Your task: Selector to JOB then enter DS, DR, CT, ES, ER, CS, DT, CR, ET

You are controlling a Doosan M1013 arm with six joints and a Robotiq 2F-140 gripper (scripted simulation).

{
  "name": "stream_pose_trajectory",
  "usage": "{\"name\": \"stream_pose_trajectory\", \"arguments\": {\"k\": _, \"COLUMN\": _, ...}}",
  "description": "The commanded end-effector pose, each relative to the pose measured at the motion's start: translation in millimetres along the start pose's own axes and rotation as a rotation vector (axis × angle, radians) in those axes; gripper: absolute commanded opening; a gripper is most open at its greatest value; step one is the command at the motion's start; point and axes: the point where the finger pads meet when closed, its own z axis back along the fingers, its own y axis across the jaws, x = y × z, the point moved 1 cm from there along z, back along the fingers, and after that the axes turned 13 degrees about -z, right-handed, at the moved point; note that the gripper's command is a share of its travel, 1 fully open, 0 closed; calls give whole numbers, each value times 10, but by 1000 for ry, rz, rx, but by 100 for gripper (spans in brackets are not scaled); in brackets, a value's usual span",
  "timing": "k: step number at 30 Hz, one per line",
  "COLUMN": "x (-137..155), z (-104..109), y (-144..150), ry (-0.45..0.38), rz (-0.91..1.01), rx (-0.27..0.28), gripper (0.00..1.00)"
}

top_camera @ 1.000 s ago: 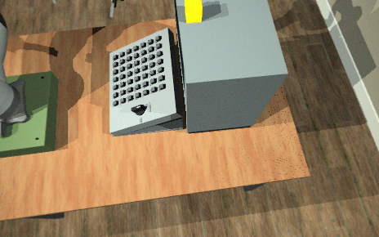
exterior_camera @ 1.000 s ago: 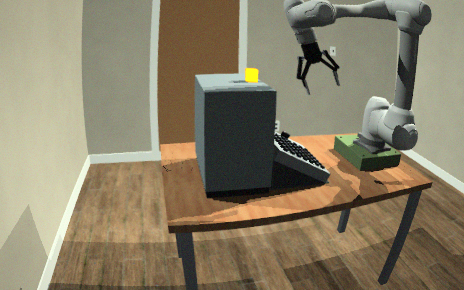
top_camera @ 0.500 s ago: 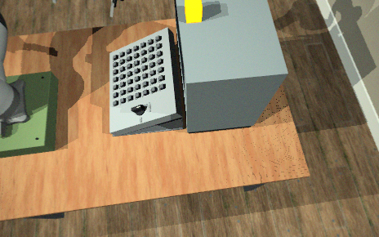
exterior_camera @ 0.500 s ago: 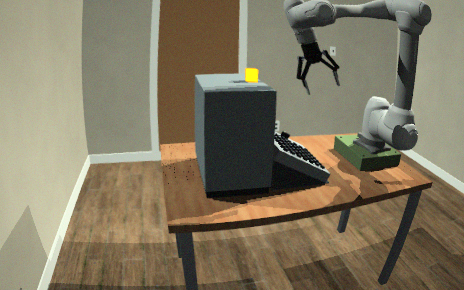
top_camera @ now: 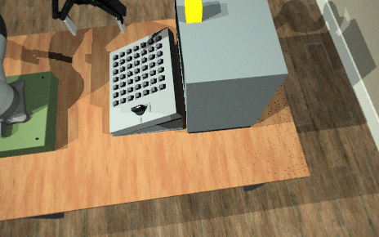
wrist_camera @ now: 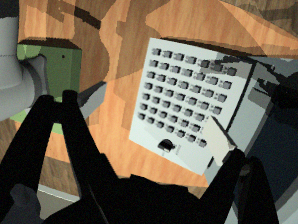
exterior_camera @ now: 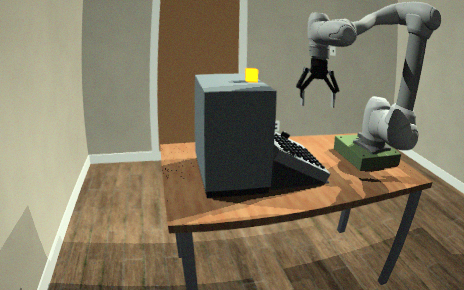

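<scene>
A sloped grey keypad (top_camera: 143,79) with several rows of dark keys leans against the grey machine box (top_camera: 229,61); no key is lit. Its black selector knob (top_camera: 139,109) sits below the keys near the front edge. The keypad also shows in the wrist view (wrist_camera: 189,103) with the selector (wrist_camera: 166,144), and side-on in the exterior view (exterior_camera: 300,152). My gripper (exterior_camera: 318,95) is open and empty, high above the table between the keypad and the arm's base. Its fingertips show at the top edge of the top view (top_camera: 95,25). Key names are too small to read.
A yellow block (top_camera: 193,11) sits on top of the machine box. The arm's green base plate (top_camera: 26,112) stands at the left of the wooden table. The table's edges lie close to the front and right of the machine.
</scene>
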Motion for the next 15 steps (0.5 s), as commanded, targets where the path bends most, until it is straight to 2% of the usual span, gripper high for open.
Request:
{"name": "stream_pose_trajectory", "arguments": {"k": 1, "x": 178, "z": -641, "y": 124, "ry": 44, "rz": 54, "rx": 270, "gripper": 100}}
{"name": "stream_pose_trajectory", "arguments": {"k": 2, "x": 201, "z": -726, "y": 139, "ry": 53, "rz": 64, "rx": 320, "gripper": 100}}
{"name": "stream_pose_trajectory", "arguments": {"k": 4, "x": 201, "z": -726, "y": 139, "ry": 53, "rz": 64, "rx": 320, "gripper": 100}}
{"name": "stream_pose_trajectory", "arguments": {"k": 5, "x": 219, "z": -792, "y": 147, "ry": 66, "rz": 79, "rx": 399, "gripper": 100}}
{"name": "stream_pose_trajectory", "arguments": {"k": 7, "x": 237, "z": -859, "y": 159, "ry": 71, "rz": 85, "rx": 431, "gripper": 100}}
{"name": "stream_pose_trajectory", "arguments": {"k": 9, "x": 240, "z": -870, "y": 161, "ry": 72, "rz": 86, "rx": 437, "gripper": 100}}
{"name": "stream_pose_trajectory", "arguments": {"k": 10, "x": 240, "z": -870, "y": 161, "ry": 72, "rz": 86, "rx": 437, "gripper": 0}}
{"name": "stream_pose_trajectory", "arguments": {"k": 15, "x": 240, "z": -870, "y": 161, "ry": 72, "rz": 86, "rx": 437, "gripper": 0}}
